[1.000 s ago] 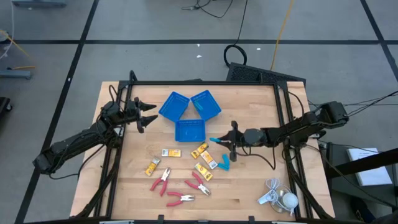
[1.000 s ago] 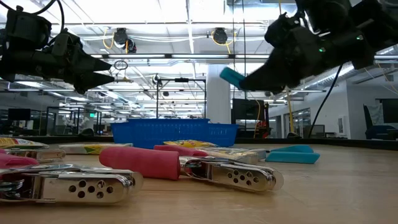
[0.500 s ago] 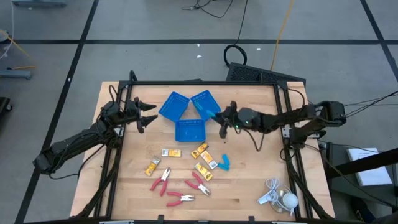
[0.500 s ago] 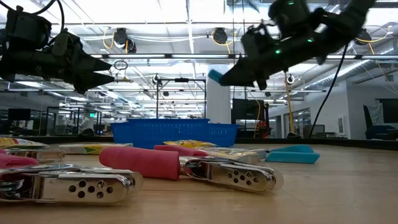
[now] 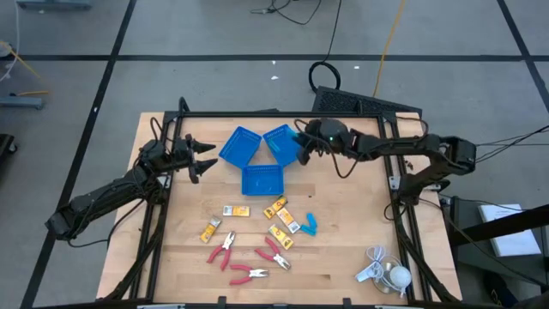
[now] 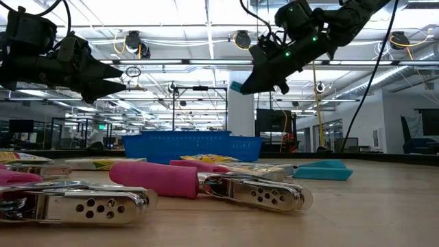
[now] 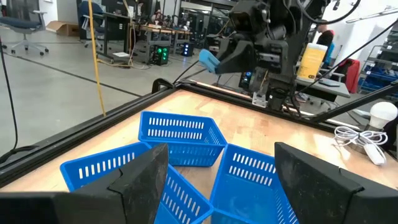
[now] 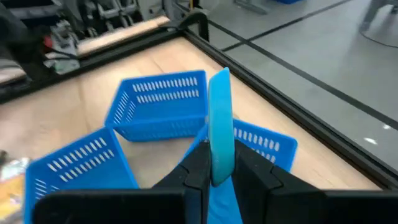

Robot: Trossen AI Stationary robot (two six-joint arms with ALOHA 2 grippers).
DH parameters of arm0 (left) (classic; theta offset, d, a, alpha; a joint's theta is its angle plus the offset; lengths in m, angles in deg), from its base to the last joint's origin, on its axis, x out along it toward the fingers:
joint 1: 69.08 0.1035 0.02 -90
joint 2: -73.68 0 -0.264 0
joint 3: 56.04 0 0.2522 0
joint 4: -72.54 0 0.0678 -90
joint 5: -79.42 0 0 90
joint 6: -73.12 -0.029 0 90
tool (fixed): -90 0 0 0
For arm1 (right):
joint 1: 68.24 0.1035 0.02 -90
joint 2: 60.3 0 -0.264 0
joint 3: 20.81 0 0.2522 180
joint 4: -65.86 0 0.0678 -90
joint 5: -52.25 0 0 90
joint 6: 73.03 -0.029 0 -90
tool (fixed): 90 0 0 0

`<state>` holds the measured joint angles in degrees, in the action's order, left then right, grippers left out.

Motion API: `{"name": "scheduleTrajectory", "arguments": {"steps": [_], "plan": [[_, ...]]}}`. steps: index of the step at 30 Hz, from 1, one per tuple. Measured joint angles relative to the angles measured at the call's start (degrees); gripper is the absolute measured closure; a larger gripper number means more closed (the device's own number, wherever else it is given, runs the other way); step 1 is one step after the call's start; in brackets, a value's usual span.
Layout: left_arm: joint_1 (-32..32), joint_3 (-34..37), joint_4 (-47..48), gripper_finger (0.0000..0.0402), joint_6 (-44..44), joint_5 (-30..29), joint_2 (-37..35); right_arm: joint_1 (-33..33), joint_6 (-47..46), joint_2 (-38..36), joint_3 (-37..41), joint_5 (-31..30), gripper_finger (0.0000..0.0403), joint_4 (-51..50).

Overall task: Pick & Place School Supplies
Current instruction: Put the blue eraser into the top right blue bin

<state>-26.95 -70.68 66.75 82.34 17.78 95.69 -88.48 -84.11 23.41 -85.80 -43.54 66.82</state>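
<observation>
One light-blue piece (image 8: 219, 124) is pinched edge-on between the right gripper (image 5: 299, 147) fingers, held in the air over the right-hand tray (image 5: 286, 142) at the far side of the bench (image 5: 352, 249). It looks like a flat oblong, stiff and light, probably smooth plastic, so it could slip. The hold is at one end with most of the piece sticking out past the fingertips; a grip nearer the middle would be safer. Two more trays, left (image 5: 238, 146) and near (image 5: 262, 180), sit beside the first.

Left on the bench: another blue piece (image 5: 308, 226), yellow packets (image 5: 236, 211) and red-handled pliers (image 5: 225, 247) in a loose group nearer the front. Packets look thin and light, best taken by the edges. Pliers are heavier and rigid, best taken across the handles.

Left gripper (image 5: 204, 159) waits above the bench left of the trays, fingers spread, holding nothing. White corded gadget (image 5: 384, 270) lies at the near right corner.
</observation>
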Motion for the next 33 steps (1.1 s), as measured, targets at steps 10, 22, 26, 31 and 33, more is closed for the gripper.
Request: {"name": "scheduleTrajectory", "arguments": {"steps": [10, 22, 26, 31, 33], "plan": [[0.0, 0.0, 0.0, 0.0107, 0.0, 0.0, 0.0, -0.8, 1.9, 9.2, -6.1, 1.5, 0.0360, -4.5], [0.0, 0.0, 0.0, 0.0108, 0.0, 0.0, 0.0, -4.2, -0.2, 20.1, -7.6, 1.6, 0.0360, -3.2], [0.0, 0.0, 0.0, 0.0107, 0.0, 0.0, 0.0, -4.2, -0.2, 20.6, -7.5, 1.6, 0.0360, -3.4], [0.0, 0.0, 0.0, 0.0108, 0.0, 0.0, 0.0, -4.2, -0.2, 20.5, -7.5, 1.6, 0.0360, -2.8], [0.0, 0.0, 0.0, 0.0107, 0.0, 0.0, 0.0, -4.1, -0.2, 20.5, -7.5, 1.6, 0.0360, -2.7]]}}
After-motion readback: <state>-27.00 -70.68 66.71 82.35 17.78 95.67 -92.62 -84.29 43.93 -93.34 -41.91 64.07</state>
